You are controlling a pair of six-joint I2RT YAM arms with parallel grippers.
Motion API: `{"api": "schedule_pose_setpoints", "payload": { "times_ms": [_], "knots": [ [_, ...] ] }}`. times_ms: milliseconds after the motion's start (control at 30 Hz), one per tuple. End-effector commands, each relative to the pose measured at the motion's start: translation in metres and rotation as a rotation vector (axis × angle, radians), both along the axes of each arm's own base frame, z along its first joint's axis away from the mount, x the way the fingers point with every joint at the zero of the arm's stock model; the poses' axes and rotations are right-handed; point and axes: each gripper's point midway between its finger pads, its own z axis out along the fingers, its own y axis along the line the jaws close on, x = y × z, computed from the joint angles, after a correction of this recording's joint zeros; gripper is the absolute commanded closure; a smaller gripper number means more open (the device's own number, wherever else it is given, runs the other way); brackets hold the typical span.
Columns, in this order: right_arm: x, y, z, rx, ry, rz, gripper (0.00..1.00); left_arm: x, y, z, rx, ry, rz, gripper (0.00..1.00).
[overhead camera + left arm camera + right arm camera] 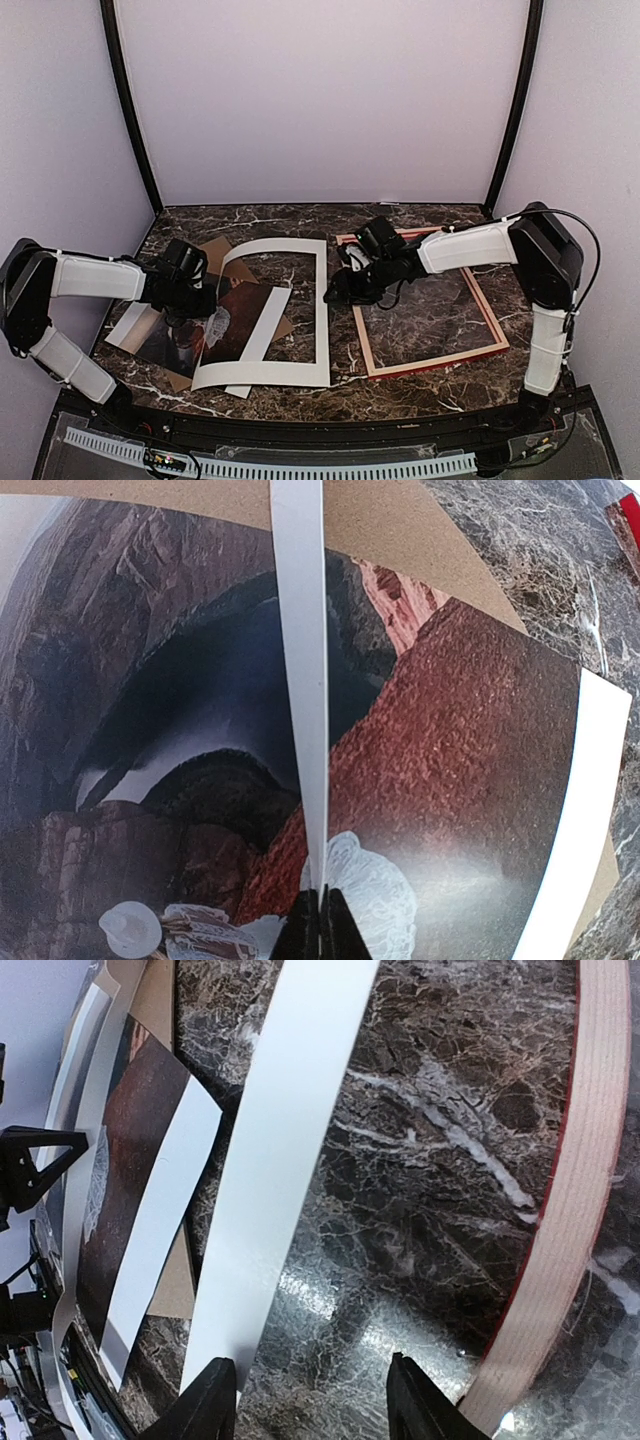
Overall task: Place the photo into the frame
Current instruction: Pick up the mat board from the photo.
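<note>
Marble table (420, 400), photo (245, 310) under mat (270, 372), frame (430, 362) rt

- Lab-type robot test cell, not a lived-in room.
- Plain lilac walls (320, 100) at 9, 12 and 3 o'clock; black poles (128, 110) at 10 and 2.
- Marble-pattern tabletop (420, 320); left arm (95, 277) and right arm (470, 248) rise from the near corners, beside a slotted cable track (300, 468).

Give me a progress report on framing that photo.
Done: nothing; the red rectangular wooden frame lies empty. In hand: the left claw pinches the white cut-out mat over the dark paper photo; the right claw hangs open beside the frame. Remaining: move the photo into the frame.
</note>
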Motion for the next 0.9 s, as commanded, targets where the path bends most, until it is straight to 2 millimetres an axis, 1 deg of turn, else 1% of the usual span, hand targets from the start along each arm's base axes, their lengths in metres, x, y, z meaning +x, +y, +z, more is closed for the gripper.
{"api": "schedule_pose_setpoints", "payload": {
  "times_ms": [0, 200, 333, 433, 500, 533, 700, 867],
  "knots": [
    [0.003, -0.007, 0.02, 0.01, -0.045, -0.014, 0.47, -0.012, 0.004, -0.005, 0.002, 0.031, 0.008, 0.97],
    [-0.002, 0.01, 0.036, 0.137, -0.016, 0.01, 0.46, -0.012, 0.005, -0.007, 0.007, 0.034, 0.008, 0.97],
    [-0.005, 0.018, 0.046, 0.216, 0.005, 0.008, 0.45, -0.011, 0.004, -0.006, 0.006, 0.032, 0.008, 0.97],
    [-0.008, 0.025, 0.053, 0.269, 0.017, 0.011, 0.46, -0.011, 0.004, -0.005, 0.005, 0.028, 0.009, 0.97],
    [-0.009, 0.029, 0.053, 0.293, 0.027, 0.015, 0.47, -0.01, 0.004, -0.004, 0.004, 0.025, 0.01, 0.97],
    [-0.01, 0.03, 0.053, 0.301, 0.036, 0.019, 0.49, -0.01, 0.004, -0.004, 0.003, 0.023, 0.01, 0.97],
    [-0.013, 0.037, 0.055, 0.372, 0.063, 0.024, 0.67, -0.01, 0.005, -0.005, 0.004, 0.026, 0.013, 0.97],
    [-0.014, 0.039, 0.059, 0.411, 0.078, 0.03, 0.83, -0.01, 0.004, -0.004, 0.004, 0.023, 0.015, 0.96]
  ]
}}
